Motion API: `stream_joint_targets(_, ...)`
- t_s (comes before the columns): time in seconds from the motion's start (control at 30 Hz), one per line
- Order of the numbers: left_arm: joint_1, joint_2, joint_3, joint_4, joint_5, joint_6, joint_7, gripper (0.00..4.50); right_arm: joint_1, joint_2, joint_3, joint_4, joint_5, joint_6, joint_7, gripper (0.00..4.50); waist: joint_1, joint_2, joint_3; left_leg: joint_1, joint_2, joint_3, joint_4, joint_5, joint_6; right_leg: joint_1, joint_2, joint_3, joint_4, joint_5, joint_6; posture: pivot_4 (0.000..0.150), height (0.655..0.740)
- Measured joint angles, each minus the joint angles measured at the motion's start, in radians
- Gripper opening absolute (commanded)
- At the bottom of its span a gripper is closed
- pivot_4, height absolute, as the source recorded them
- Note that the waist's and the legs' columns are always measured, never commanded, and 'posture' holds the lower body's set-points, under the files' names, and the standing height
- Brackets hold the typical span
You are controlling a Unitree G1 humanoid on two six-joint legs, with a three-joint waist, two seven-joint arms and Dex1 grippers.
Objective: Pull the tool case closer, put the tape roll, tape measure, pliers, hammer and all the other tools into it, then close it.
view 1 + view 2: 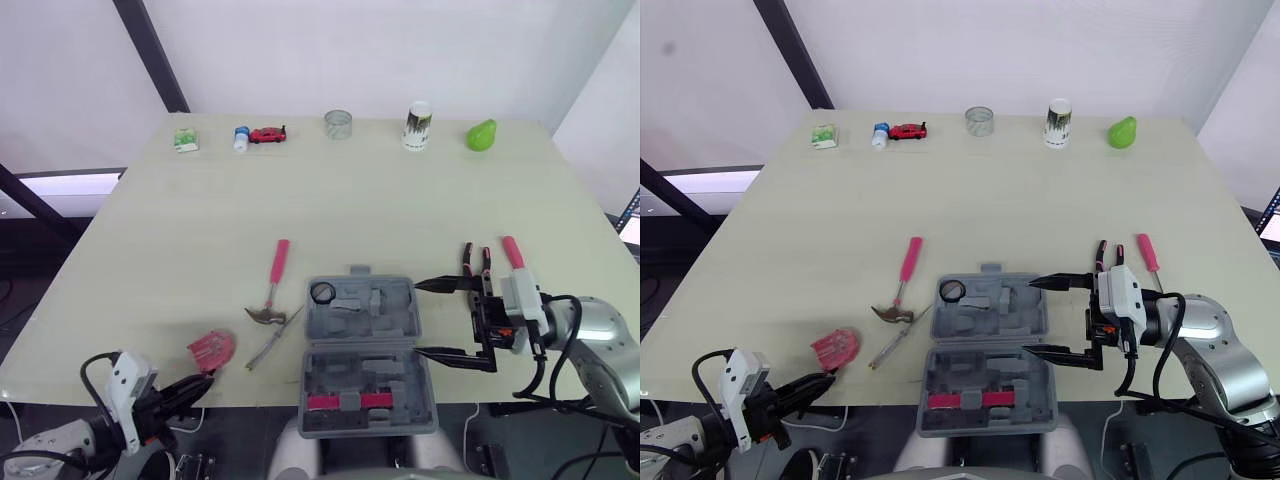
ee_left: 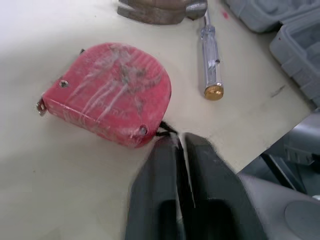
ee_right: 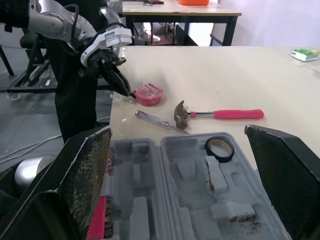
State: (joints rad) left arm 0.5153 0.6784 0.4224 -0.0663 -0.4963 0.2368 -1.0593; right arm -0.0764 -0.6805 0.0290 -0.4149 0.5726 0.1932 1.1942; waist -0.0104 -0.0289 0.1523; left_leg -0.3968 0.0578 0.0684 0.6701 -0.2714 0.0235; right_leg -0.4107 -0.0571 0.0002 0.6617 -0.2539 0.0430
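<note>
The grey tool case (image 1: 365, 350) lies open at the table's front edge. A tape roll (image 1: 322, 292) sits in its far half and a pink-handled tool (image 1: 348, 401) in its near half. My right gripper (image 1: 420, 318) is open wide at the case's right side, well above it. Left of the case lie the pink-handled hammer (image 1: 272, 285), a clear screwdriver (image 1: 272, 338) and the red tape measure (image 2: 107, 92). My left gripper (image 2: 180, 142) is shut, its tips at the tape measure's near edge by a black loop. Pliers (image 1: 478, 262) and a pink screwdriver (image 1: 512, 251) lie beyond the right gripper.
Along the far edge stand a green box (image 1: 186, 139), a small bottle (image 1: 241, 138), a red toy car (image 1: 268, 134), a clear roll (image 1: 338, 124), a white cup (image 1: 417, 125) and a green pear (image 1: 481, 134). The table's front edge runs close under both grippers.
</note>
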Motion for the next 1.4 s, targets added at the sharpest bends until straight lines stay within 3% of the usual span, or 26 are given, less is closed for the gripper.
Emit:
stream_joint_targets(0.03, 0.0, 0.0, 0.002, 0.0, -0.003, 0.0, -0.003, 1.75, 0.0, 0.0, 0.0, 0.0, 0.0, 0.0, 0.0, 4.5, 0.0, 0.0, 0.0, 0.0, 0.0, 0.0, 0.0, 0.0, 0.0, 0.0, 0.0, 0.0, 0.0, 0.0, 0.0, 0.15, 0.74)
stream_joint_targets(0.07, 0.006, -0.002, 0.012, -0.004, -0.018, -0.01, -0.017, 2.37, -0.003, 0.0, 0.003, 0.0, 0.0, 0.001, 0.0, 4.5, 0.0, 0.0, 0.0, 0.0, 0.0, 0.0, 0.0, 0.0, 0.0, 0.0, 0.0, 0.0, 0.0, 0.0, 0.0, 0.15, 0.74)
stream_joint_targets(0.1, 0.012, -0.006, 0.018, -0.005, -0.019, -0.021, -0.027, 2.58, -0.006, 0.0, 0.003, 0.0, 0.0, 0.001, 0.0, 4.5, 0.0, 0.0, 0.0, 0.0, 0.0, 0.0, 0.0, 0.0, 0.0, 0.0, 0.0, 0.0, 0.0, 0.0, 0.0, 0.15, 0.74)
stream_joint_targets(0.23, 0.064, -0.035, 0.064, -0.015, -0.047, -0.121, -0.101, 4.45, -0.01, 0.0, 0.004, 0.0, 0.0, 0.003, -0.001, 4.5, -0.002, 0.0, 0.0, 0.0, 0.0, 0.0, 0.0, 0.0, 0.0, 0.0, 0.0, 0.0, 0.0, -0.001, -0.002, 0.15, 0.74)
stream_joint_targets(0.47, 0.037, -0.004, 0.142, 0.061, -0.043, -0.256, -0.184, 4.45, -0.017, 0.0, 0.006, 0.0, 0.003, 0.015, -0.004, 4.5, 0.004, 0.0, 0.0, 0.0, 0.0, 0.001, 0.0, 0.0, 0.0, 0.0, 0.0, 0.0, 0.0, -0.001, -0.003, 0.15, 0.74)
stream_joint_targets(0.7, -0.15, 0.032, 0.028, 0.213, 0.105, -0.399, -0.175, 4.45, -0.04, 0.016, 0.016, -0.001, 0.001, 0.018, -0.021, 4.5, 0.005, -0.001, 0.0, 0.0, 0.0, 0.001, 0.0, 0.0, 0.0, 0.0, 0.0, 0.0, 0.0, 0.0, 0.0, 0.15, 0.74)
stream_joint_targets(1.33, -0.35, 0.042, -0.118, 0.495, 0.218, -0.497, -0.134, 4.45, -0.026, 0.015, 0.015, -0.021, -0.006, 0.022, -0.068, 4.5, 0.0, -0.001, 0.0, 0.0, 0.0, 0.001, 0.0, 0.0, 0.0, 0.0, 0.0, -0.001, 0.0, 0.001, 0.001, 0.15, 0.74)
stream_joint_targets(1.4, -0.353, 0.042, -0.119, 0.501, 0.218, -0.503, -0.134, 3.97, -0.026, 0.015, 0.015, -0.021, -0.007, 0.022, -0.069, 4.5, 0.0, -0.001, 0.0, 0.0, 0.0, 0.001, 0.0, 0.0, 0.0, 0.0, 0.0, -0.001, 0.001, 0.001, 0.001, 0.15, 0.74)
